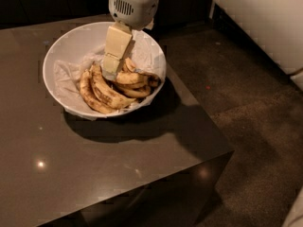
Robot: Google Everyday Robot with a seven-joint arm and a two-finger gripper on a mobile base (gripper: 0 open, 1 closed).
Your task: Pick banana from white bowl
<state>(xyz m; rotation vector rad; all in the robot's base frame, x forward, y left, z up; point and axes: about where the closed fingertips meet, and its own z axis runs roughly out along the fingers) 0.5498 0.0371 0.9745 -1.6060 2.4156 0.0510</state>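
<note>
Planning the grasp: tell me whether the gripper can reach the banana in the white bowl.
Likely yes: the gripper sits inside the white bowl, at the banana atop the pile, nothing covering it.

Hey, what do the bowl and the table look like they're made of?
Bowl: probably glazed ceramic, though plastic is possible; its white wall is glossy. Table: dark polished stone or laminate; it mirrors small lights. The gripper reaches into the bowl, onto the bananas.
</note>
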